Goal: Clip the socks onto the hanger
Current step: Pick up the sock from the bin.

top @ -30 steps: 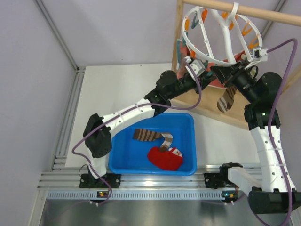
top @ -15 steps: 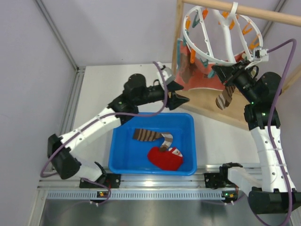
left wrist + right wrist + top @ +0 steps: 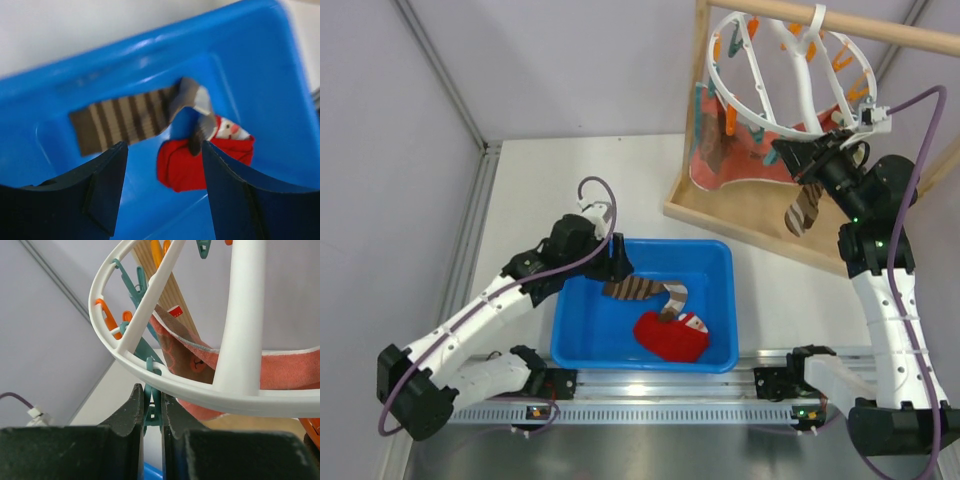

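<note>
Over the blue plastic bin (image 3: pixel 670 244), item one: left gripper (image 3: pixel 164 150), jaws standing wide apart and holding nothing, poised above a brown-and-tan striped soft sock (image 3: pixel 122 125) lying flat on the bin floor. Item two: red soft sock with a Santa face (image 3: pixel 200 160), beside the striped one in the same bin, with the striped sock's folded end lying across its upper edge, touching. Item three: large round white plastic hanger (image 3: pixel 712 85), hooked on the bar of the wooden frame stand (image 3: pixel 692 130), its rim set with orange and teal pegs and a salmon-pink sock (image 3: pixel 280 370) showing behind the rim. Item four: right gripper (image 3: pixel 151 396), pinched shut on a teal plastic clothespin (image 3: pixel 150 416) under that rim. Item five: second brown-and-tan striped sock (image 3: pixel 803 212), dangling just below that gripper; it hangs apart from the pinched peg. Hazards, as judged: if the cuff works loose, this sock would likely drop onto the stand's base. The hanger hangs free, so a sideways pull on the peg could swing or tilt it and loosen what is clipped. At the bin, a descent near the overlap may gather both socks in one pinch. One too close to the wall may catch a finger on the plastic. A shallow pinch on thin fabric may slip on lifting.
</note>
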